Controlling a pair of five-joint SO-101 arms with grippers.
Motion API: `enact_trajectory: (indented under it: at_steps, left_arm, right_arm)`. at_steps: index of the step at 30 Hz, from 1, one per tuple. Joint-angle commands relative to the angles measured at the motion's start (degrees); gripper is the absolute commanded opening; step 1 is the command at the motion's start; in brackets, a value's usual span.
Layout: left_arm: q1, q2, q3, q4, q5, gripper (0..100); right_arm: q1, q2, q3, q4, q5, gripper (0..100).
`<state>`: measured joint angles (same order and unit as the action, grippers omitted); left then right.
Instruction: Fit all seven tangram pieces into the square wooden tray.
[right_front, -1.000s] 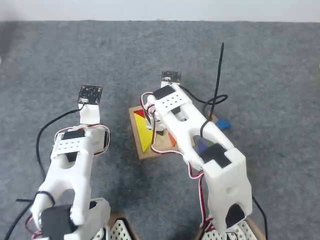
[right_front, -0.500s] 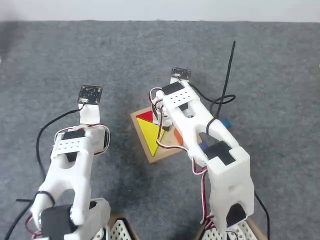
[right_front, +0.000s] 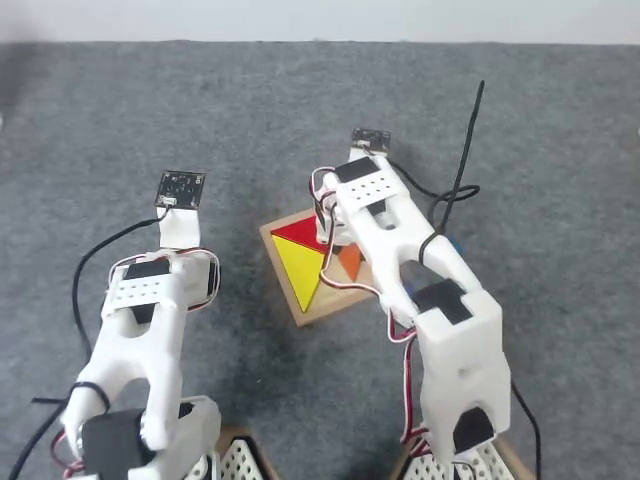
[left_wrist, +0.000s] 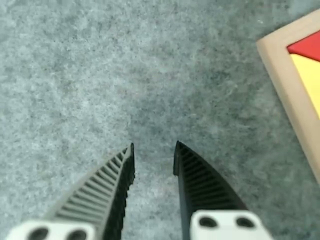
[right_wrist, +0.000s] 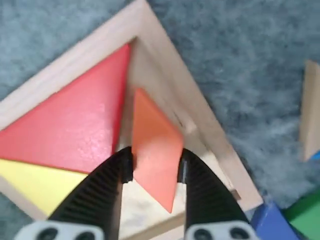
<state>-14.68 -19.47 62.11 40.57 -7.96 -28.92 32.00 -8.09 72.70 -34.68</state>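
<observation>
On the tabletop (right_front: 150, 110) it's grey carpet edge to edge, w/ a pale strip of wall (right_front: 320, 18) along the far side. My two arms sit side by side at the near edge.

Count: 1 tray (right_front: 281, 275), 6 pieces I can make out: 3 in the tray, 3 outside it.

The tray lies flat on the carpet betw. my arms, nearer the right one and turned at an angle to the tabletop's edge. Inside it:
- red tri (right_wrist: 75, 120), against the far rim.
- yellow tri (right_wrist: 40, 185), touching the red tri along one long edge and filling the tray's left side.
- orange piece (right_wrist: 155, 145), a slanted four-sider just beside the red tri, w/ bare wood betw. it and the rim. Can't tell if it lies flat or is lifted a bit.

Outside, off a tray corner on the right arm's side: blue piece (right_wrist: 272, 222) and green piece (right_wrist: 306, 212), next to each other on the carpet. Another blue piece shows farther off, by a pale wooden edge; can't tell what the edge is.

My right end effector (right_wrist: 152, 159) is over the tray, closed on the orange piece, one finger on each long edge. My left end effector (left_wrist: 154, 146) hangs above bare carpet, well left of the tray, fingers apart, nothing betw. them.
</observation>
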Motion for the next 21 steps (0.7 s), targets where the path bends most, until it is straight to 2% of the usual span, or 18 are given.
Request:
enact_trajectory:
  at_steps: [1, 4, 6, 7, 12, 14, 18, 19, 21]
  left_arm:
    - [0.2, -0.4, -0.1, -1.1, -0.4, 12]
    - [0.2, -0.4, -0.1, -1.1, -0.4, 12]
    - [0.2, -0.4, -0.1, -1.1, -0.4, 12]
    - [0.2, -0.4, -0.1, -1.1, -0.4, 12]
    - [0.2, -0.4, -0.1, -1.1, -0.4, 12]
    - [0.3, -0.4, -0.1, -1.1, -0.4, 12]
    - [0.3, -0.4, -0.1, -1.1, -0.4, 12]
    - [0.3, -0.4, -0.1, -1.1, -0.4, 12]
    - [0.3, -0.4, -0.1, -1.1, -0.4, 12]
  right_arm:
    - [-0.3, -5.8, -5.4, 3.7, 3.4, 0.8]
    - [1.4, -12.7, -8.6, 10.2, 6.6, 0.8]
    - [4.1, -17.8, -9.6, 15.2, 11.9, 0.8]
    - [6.2, -19.9, -9.5, 17.7, 17.7, 0.8]
    - [19.3, -24.5, -9.5, 25.3, 60.7, 0.8]
    - [24.0, -23.1, -9.4, 25.2, 71.6, 0.8]
    - [30.6, -17.5, -9.4, 23.1, 85.6, 0.8]
    - [32.1, -15.8, -9.4, 20.4, 86.3, 0.8]
    - [34.6, -12.3, -9.5, 14.3, 81.0, 0.8]
